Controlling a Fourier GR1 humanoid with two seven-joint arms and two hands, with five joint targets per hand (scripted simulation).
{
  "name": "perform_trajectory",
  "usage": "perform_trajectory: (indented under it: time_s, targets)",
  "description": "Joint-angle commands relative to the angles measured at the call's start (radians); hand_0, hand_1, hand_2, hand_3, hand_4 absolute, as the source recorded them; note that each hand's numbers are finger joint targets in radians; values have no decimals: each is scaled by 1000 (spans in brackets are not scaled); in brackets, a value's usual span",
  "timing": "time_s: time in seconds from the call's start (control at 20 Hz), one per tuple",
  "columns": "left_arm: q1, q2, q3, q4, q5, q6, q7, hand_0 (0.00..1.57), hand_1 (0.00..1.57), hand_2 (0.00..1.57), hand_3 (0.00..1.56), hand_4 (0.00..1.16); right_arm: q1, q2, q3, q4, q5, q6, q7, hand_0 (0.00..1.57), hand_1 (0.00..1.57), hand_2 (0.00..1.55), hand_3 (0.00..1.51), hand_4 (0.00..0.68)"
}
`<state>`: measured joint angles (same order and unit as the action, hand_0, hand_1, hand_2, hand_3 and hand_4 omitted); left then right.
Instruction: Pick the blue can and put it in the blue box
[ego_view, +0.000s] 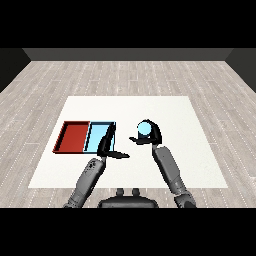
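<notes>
White table (200, 165), wood floor. Right hand (152, 136) curled round blue can (144, 129). Left hand (111, 151) spread by blue tray (98, 131). Can might bump tray wall, tip over.

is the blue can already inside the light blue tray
No, the blue can is held in the right hand over the white table, right of the light blue tray.

Open bench (165, 107) between the right hand (150, 134), curled round the blue can (144, 129), and the blue tray (98, 137); nothing lies on that strip. Left hand (111, 151) sits at the blue tray's near right corner, fingers (103, 144) overlapping its right wall, partly blocking entry from that side. Red tray (74, 136) abuts on the left. Far and right edges of the bench lie bare.
</notes>
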<state>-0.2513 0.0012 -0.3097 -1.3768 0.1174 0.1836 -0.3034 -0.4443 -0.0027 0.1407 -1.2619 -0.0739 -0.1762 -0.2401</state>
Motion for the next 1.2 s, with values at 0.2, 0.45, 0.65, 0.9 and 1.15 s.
perform_trajectory:
  time_s: [0.2,0.45,0.65,0.9,1.15]
  targets:
    - [-29,-1,-128,95,55,119,-39,0,0,0,0,0,8,3,146,-13,-58,-110,-13,1439,1439,1459,1360,551]
    - [-106,-1,-135,174,119,120,-37,0,0,0,0,0,-89,3,115,73,-89,-80,-11,1423,1423,1460,1374,560]
    - [-106,-1,-175,227,179,123,-107,0,0,0,0,0,10,3,185,-54,-103,-105,-10,1447,1447,1467,1371,553]
    - [-153,-1,-215,265,221,176,-102,0,0,0,0,0,-33,3,125,63,-97,-22,-80,1440,1440,1464,1373,559]
    - [-197,-1,-266,352,301,200,-178,0,0,0,0,0,1,2,207,42,-102,-73,-97,1437,1437,1461,1374,561]
